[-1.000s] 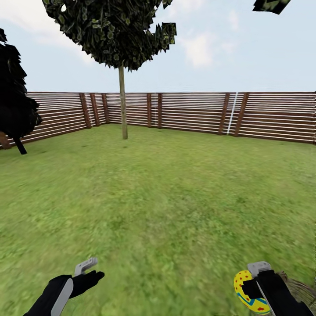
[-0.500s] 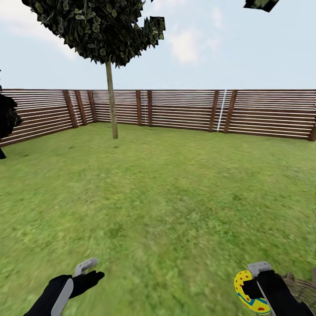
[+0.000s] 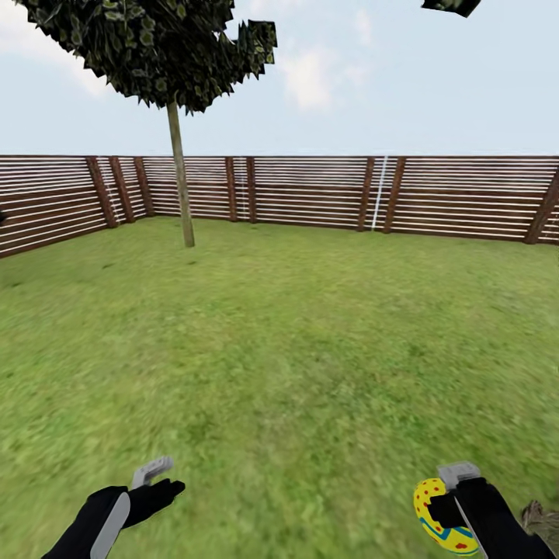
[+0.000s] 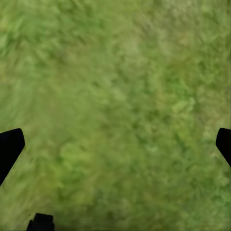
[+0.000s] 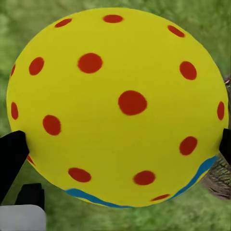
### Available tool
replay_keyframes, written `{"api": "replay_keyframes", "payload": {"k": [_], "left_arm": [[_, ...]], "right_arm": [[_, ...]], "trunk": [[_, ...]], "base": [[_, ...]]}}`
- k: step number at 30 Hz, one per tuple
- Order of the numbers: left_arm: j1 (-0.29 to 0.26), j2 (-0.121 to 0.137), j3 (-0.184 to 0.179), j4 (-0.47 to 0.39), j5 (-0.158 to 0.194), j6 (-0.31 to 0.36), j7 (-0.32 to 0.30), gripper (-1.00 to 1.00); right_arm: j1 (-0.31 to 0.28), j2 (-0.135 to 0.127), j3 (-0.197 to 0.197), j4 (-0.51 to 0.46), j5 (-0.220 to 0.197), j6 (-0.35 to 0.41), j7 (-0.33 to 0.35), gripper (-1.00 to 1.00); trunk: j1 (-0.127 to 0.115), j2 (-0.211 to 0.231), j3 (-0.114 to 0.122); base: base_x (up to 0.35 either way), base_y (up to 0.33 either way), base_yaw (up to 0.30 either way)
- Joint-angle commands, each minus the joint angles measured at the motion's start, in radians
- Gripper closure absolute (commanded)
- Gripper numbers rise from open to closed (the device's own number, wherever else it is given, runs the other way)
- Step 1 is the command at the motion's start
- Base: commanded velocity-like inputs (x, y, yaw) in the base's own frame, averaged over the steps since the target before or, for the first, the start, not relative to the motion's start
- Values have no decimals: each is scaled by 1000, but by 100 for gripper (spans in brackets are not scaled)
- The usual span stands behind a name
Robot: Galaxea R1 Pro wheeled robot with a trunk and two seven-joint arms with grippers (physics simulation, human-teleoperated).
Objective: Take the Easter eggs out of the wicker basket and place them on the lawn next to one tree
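Observation:
One Easter egg (image 3: 429, 508), yellow with red dots and a blue-green zigzag, is held low at the right in my right gripper (image 3: 454, 501), which is shut on it. In the right wrist view the egg (image 5: 118, 108) sits between the black fingertips (image 5: 12, 154). A sliver of the wicker basket (image 3: 545, 519) shows at the lower right edge, and a bit of its weave (image 5: 219, 183) lies behind the egg. My left gripper (image 3: 164, 477) hangs open over the lawn (image 3: 295, 341), with only grass between its fingers (image 4: 9, 147). The other eggs are hidden.
A thin-trunked, round-crowned tree (image 3: 180, 178) stands far off at the left before a brown slatted fence (image 3: 388, 194) that closes the garden. A dark leaf cluster (image 3: 450, 6) pokes in at the top right. Open grass stretches ahead.
The whole view has swung to the right: the thin tree and fence slid left, the dark conifer left the picture, and the basket slipped almost out. Both arms hold the same pose.

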Motion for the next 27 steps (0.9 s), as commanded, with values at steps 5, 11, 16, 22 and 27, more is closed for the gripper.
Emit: {"api": "replay_keyframes", "payload": {"k": [5, 11, 16, 22, 27], "left_arm": [[0, 0, 3, -1, -1, 6, -5, -100], [0, -1, 3, -1, -1, 6, -5, -100], [0, -2, 3, -1, -2, 6, -5, -100], [0, -2, 3, -1, -2, 7, -5, -100], [0, -2, 1, -1, -2, 7, -5, -100]], "right_arm": [[-1, 0, -4, -2, 10, 4, 10, 100], [-1, 0, -7, -2, 10, 5, 10, 100], [-1, -1, -7, -2, 10, 5, 10, 100], [-1, -1, -7, -2, 10, 5, 10, 100], [-1, -1, -10, -4, 10, 4, 10, 100]], "trunk": [[-19, 35, 22], [-42, 77, 51], [-61, 112, 75], [-84, 154, 103], [-103, 189, 127]], "base": [[280, 223, -73], [280, 223, -106], [280, 223, -109], [280, 223, -110], [280, 223, -110]]}}
